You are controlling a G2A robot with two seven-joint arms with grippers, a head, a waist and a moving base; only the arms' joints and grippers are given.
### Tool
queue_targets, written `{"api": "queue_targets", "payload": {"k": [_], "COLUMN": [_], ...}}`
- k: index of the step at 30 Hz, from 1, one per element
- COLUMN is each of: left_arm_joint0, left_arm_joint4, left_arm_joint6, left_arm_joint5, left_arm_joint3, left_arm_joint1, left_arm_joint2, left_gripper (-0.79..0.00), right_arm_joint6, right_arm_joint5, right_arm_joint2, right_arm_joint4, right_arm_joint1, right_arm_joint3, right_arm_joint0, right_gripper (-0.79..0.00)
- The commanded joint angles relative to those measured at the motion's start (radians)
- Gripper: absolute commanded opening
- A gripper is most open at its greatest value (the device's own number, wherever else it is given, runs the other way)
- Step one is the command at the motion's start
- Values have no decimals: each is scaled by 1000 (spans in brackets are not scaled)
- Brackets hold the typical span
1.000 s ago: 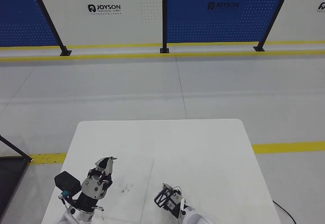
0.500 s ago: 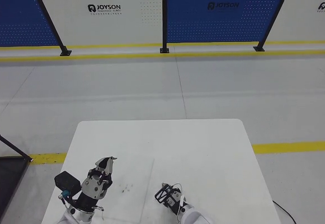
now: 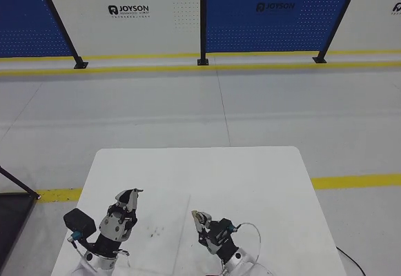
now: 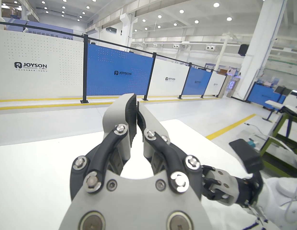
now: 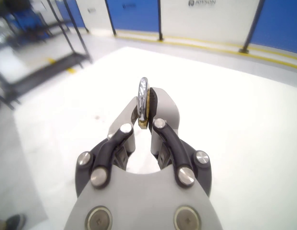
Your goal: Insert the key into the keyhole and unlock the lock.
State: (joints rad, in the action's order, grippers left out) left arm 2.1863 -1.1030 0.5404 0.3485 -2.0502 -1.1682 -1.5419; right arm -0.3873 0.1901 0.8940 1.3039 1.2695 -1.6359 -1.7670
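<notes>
Right gripper [image 5: 146,99] has moved up, clamped on the lock [image 5: 143,92].

I am working in a big industrial hall, a robot test floor rather than a home or an office. Beyond my white worktop [image 3: 248,176] stretches a pale painted floor [image 3: 186,103] marked with yellow lines [image 3: 366,181] and fenced by blue and white perforated panels [image 3: 269,24] on black posts. High overhead I see rows of ceiling lights [image 4: 216,4] and a thick white column [image 4: 263,37]. A black metal rack [image 5: 74,57] stands off to one side.
</notes>
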Motion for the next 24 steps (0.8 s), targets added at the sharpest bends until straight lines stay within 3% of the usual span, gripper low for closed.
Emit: {"api": "queue_targets", "payload": {"k": [1, 5, 9, 24], "left_arm_joint0": [-4, -14, -25, -25], "left_arm_joint4": [62, 128, 218, 218], "left_arm_joint6": [41, 98, 87, 87], "left_arm_joint5": [55, 109, 187, 187], "left_arm_joint3": [8, 27, 49, 49], "left_arm_joint1": [-3, -8, -10, -10], "left_arm_joint2": [28, 66, 103, 103], "left_gripper": [-785, -785, -785, -785], "right_arm_joint6": [-117, -226, -263, -254], "right_arm_joint5": [157, 399, 605, 609], "right_arm_joint2": [10, 3, -15, -12], "right_arm_joint4": [-57, -144, -236, -244], "right_arm_joint1": [-6, -10, -9, -9], "right_arm_joint3": [10, 42, 104, 116], "right_arm_joint0": [5, 39, 96, 106], "right_gripper": [-785, -785, -785, -785]}}
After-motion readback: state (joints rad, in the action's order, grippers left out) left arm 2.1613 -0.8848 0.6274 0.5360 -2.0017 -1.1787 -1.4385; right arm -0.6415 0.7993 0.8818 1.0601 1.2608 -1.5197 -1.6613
